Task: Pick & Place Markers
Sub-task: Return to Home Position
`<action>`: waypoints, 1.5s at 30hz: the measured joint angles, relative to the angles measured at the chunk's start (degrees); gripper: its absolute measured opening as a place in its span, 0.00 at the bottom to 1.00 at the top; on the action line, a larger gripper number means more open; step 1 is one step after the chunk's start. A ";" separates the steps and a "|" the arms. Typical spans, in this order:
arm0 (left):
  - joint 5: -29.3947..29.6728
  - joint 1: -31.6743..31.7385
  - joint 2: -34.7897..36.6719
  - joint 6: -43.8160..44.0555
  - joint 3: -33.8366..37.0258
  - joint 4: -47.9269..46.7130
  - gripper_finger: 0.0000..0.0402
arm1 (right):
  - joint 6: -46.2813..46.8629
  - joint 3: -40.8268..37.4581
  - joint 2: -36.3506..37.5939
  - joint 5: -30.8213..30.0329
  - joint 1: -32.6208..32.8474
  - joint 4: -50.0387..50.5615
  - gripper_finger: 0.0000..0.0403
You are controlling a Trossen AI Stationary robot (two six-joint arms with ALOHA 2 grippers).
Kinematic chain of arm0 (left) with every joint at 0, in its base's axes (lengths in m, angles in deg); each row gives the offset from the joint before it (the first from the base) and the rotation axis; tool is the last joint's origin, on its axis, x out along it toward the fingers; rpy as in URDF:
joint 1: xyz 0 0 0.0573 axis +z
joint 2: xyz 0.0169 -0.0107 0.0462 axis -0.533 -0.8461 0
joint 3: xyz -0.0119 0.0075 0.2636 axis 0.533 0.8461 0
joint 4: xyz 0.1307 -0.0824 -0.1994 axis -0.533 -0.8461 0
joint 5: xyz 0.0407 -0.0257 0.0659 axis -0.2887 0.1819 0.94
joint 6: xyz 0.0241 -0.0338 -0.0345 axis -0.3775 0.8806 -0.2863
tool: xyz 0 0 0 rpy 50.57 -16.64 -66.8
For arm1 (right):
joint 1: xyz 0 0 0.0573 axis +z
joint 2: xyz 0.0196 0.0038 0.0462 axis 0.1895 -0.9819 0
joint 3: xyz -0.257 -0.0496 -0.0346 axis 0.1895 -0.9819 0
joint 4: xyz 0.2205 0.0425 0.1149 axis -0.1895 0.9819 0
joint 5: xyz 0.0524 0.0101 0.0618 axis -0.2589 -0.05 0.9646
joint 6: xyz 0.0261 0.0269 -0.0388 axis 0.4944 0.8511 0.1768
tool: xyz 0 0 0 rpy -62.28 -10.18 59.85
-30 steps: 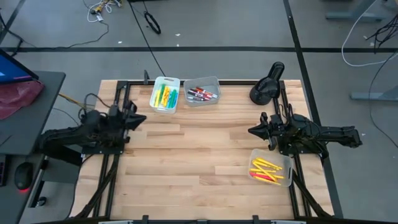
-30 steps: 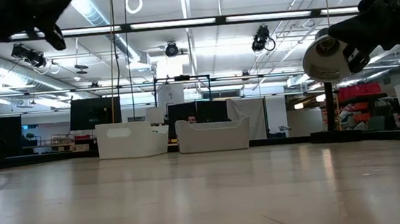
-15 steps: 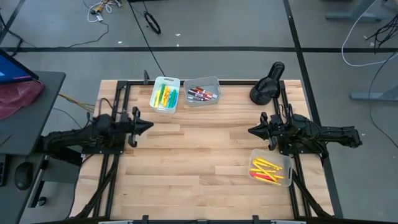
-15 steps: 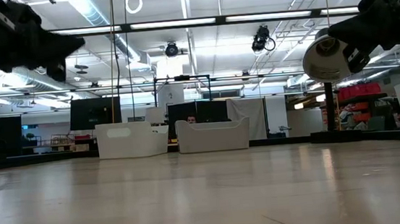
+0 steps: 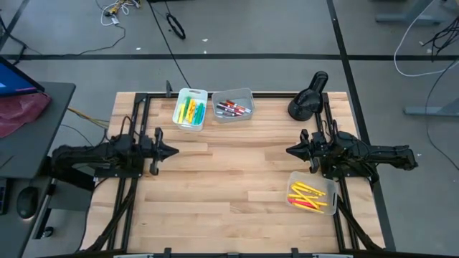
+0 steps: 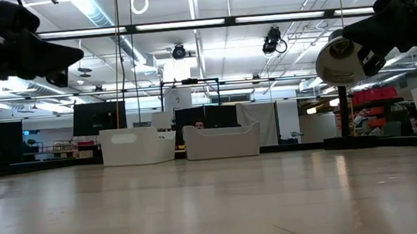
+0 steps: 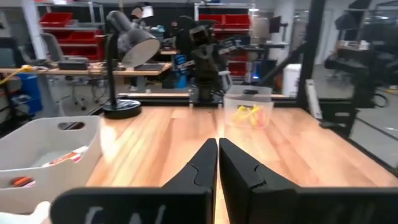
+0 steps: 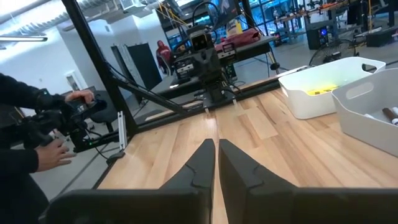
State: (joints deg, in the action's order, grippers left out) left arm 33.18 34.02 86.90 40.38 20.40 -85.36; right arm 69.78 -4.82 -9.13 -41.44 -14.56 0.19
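Note:
The markers lie in three bins. Yellow and green ones fill the white bin (image 5: 191,109) at the far edge. Red and dark ones lie in the grey bin (image 5: 233,106) beside it. Yellow and red ones lie in the clear bin (image 5: 311,195) at the near right. My left gripper (image 5: 174,152) (image 7: 217,144) hovers shut over the table's left side, pointing level toward the right, with nothing in it. My right gripper (image 5: 287,151) (image 8: 216,146) hovers shut over the right side, pointing level toward the left, also with nothing in it.
A black desk lamp (image 5: 308,97) stands at the far right corner, its head (image 6: 343,60) over the table. Bare wood lies between the two grippers. A person (image 8: 37,124) stands beyond the table's near edge, handling equipment.
My left gripper has come down and swung toward the table's near edge, rolling until it points level across the table. It has stayed shut. The right arm has kept still.

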 joint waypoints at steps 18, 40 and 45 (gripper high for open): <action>-0.09 -1.25 -0.63 19.39 0.13 4.24 0.05 | 0.00 0.00 0.00 0.00 0.00 0.00 0.06; -0.01 -1.25 -0.66 19.37 0.13 4.75 0.05 | -19.79 0.17 1.57 0.10 3.97 0.06 0.06; 0.04 -1.23 -0.66 19.33 0.13 4.79 0.05 | -26.70 0.15 1.60 -6.15 5.99 1.13 0.06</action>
State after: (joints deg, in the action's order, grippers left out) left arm 33.22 32.78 86.25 59.71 20.53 -80.57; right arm 43.08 -4.67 -7.54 -47.59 -8.57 1.32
